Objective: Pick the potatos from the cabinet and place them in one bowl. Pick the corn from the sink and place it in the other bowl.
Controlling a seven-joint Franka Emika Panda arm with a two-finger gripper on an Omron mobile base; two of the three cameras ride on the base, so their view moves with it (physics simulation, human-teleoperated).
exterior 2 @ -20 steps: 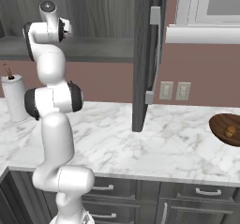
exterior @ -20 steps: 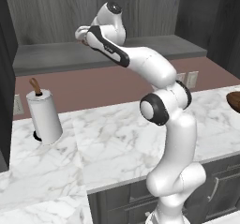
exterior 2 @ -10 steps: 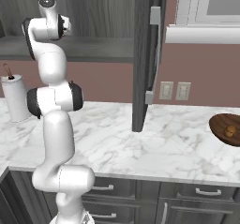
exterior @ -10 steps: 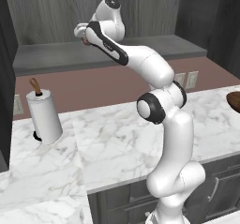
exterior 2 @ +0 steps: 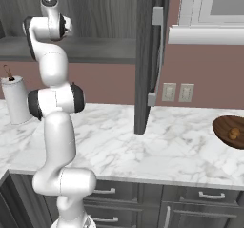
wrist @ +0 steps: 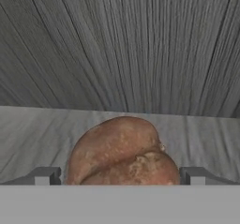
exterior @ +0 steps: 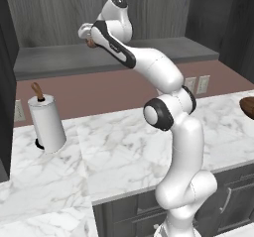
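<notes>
A reddish-brown potato point(wrist: 119, 148) rests on the grey shelf point(exterior: 59, 60) of the dark wood-grain cabinet. My gripper point(wrist: 119, 176) is open, one fingertip point(wrist: 47, 176) on each side of the potato and a thin gap still showing on the left. In the left base view the gripper point(exterior: 88, 36) is reached up onto the shelf with a bit of the brown potato point(exterior: 91, 43) under it. The dark brown wooden bowl point(exterior 2: 224, 127) stands at the counter's far right with an orange-brown potato point(exterior 2: 233, 133) inside. Corn, sink and tan-rimmed bowl are out of view.
An open dark cabinet door point(exterior 2: 147, 55) hangs down toward the marble counter point(exterior 2: 157, 146) to the arm's right. A paper towel roll point(exterior: 47, 124) stands on the counter at the left. Wall outlets point(exterior 2: 177, 92) sit on the pink backsplash. Grey drawers point(exterior 2: 200, 208) run below the counter.
The hand has risen slightly and the elbow has shifted a little. The gripper stays around the potato.
</notes>
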